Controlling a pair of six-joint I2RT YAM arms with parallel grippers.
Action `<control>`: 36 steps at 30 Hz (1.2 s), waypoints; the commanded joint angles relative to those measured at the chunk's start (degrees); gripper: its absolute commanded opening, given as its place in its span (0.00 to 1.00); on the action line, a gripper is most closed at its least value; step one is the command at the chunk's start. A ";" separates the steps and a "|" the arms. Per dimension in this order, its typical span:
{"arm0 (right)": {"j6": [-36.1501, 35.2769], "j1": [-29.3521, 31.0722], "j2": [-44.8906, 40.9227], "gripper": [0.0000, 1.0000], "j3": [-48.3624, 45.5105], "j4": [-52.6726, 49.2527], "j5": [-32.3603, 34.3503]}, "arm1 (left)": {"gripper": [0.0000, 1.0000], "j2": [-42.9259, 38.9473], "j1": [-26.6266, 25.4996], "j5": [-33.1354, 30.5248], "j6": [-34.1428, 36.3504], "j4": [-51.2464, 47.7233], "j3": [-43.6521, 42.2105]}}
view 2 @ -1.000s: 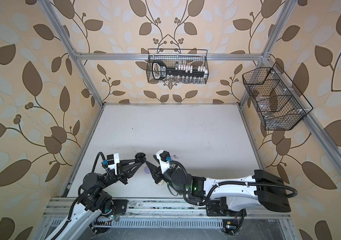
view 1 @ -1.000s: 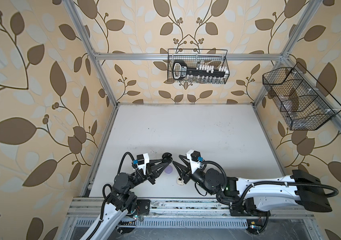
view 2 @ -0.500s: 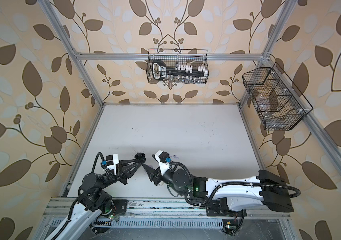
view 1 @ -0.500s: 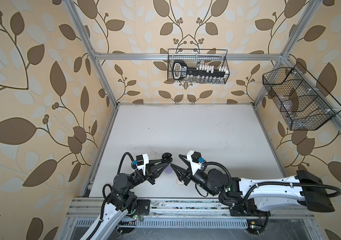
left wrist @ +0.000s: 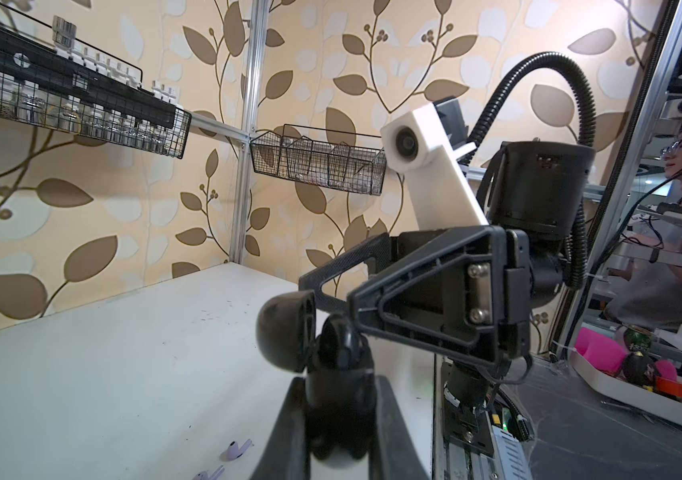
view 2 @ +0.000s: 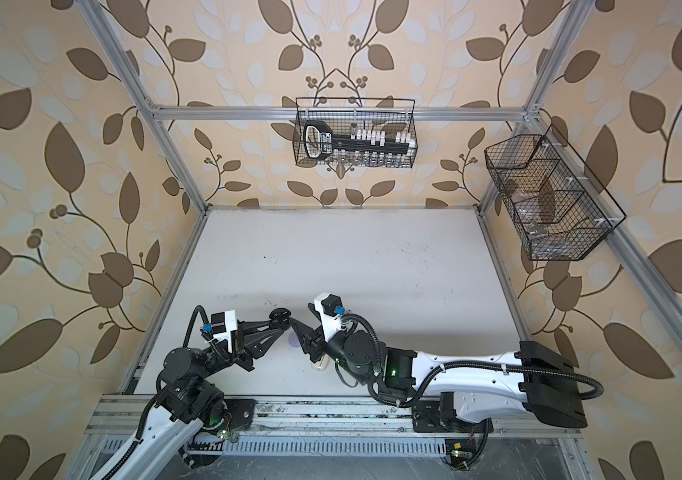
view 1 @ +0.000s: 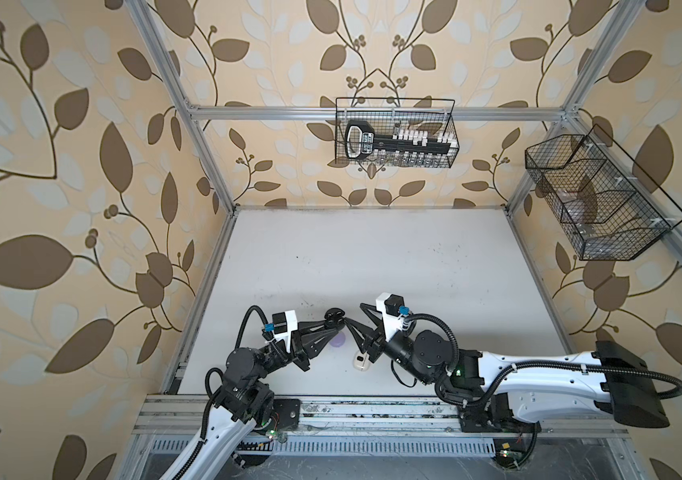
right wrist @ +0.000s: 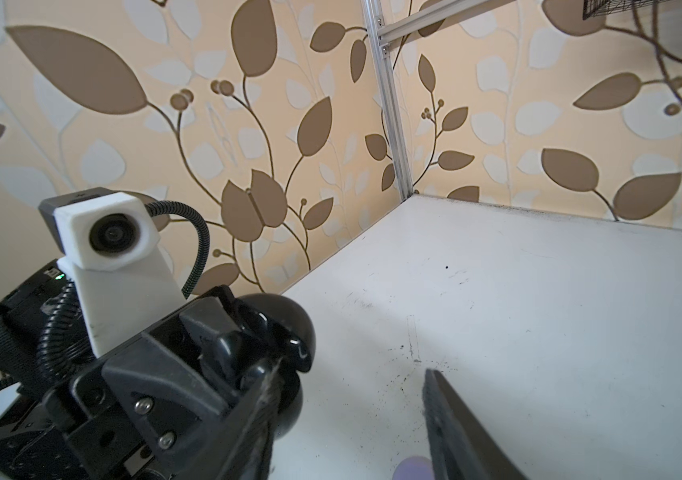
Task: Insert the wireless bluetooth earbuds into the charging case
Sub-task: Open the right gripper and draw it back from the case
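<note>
left gripper [view 1: 332,322] was pinched tight on the open black case [left wrist: 343,374], holding it up off the table [view 1: 372,257] w/ its lid [left wrist: 285,328] swung back. right gripper [view 1: 353,313] had its fingers about half spread, nothing seen btwn them. one fingertip [right wrist: 260,407] sat right against the case, the other clear of it. a lavender earbud [left wrist: 237,449] lay flat on the table below the case, stem along the surface, second earbud [left wrist: 208,474] just beside it. the free right arm prob needed to drop down for them. couldn't tell if black buds sat in the case.
</note>
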 commanded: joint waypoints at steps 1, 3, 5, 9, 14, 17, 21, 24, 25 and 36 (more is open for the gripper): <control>1.03 -0.47 0.15 0.55 0.78 -1.49 0.34 | 0.00 -0.45 -0.46 2.28 0.97 5.34 0.22; 0.91 -0.50 -0.41 0.54 0.52 -1.56 0.22 | 0.00 -0.50 -0.44 2.28 0.97 5.57 0.11; 0.52 -0.47 -1.67 0.54 0.14 -2.12 0.61 | 0.00 -0.41 -0.41 2.19 1.21 5.40 0.00; 0.40 -1.02 -5.95 0.53 -1.47 -3.44 1.53 | 0.00 -0.41 -0.43 2.28 2.18 4.50 0.01; 4.44 -4.84 -9.35 0.54 -2.78 -7.09 -0.33 | 0.00 -0.06 -0.43 4.67 2.73 6.07 -0.34; 8.20 -8.38 -8.04 0.53 -2.27 -9.53 -3.59 | 0.00 0.37 -0.44 7.01 2.14 8.92 -0.95; 9.03 -10.55 -4.53 0.52 -1.16 -8.52 -9.58 | 0.00 0.64 -0.43 8.50 0.63 12.23 -1.54; 8.75 -10.57 -1.72 0.52 1.21 -8.69 -11.77 | 0.00 0.75 -0.48 8.69 0.53 12.56 -1.50; 8.60 -10.54 -0.90 0.52 2.03 -8.81 -12.54 | 0.00 0.82 -0.45 8.70 0.52 12.57 -1.51; 6.09 -10.44 6.40 0.48 9.76 -6.64 -19.28 | 0.00 0.73 -0.49 8.87 0.30 12.71 -1.50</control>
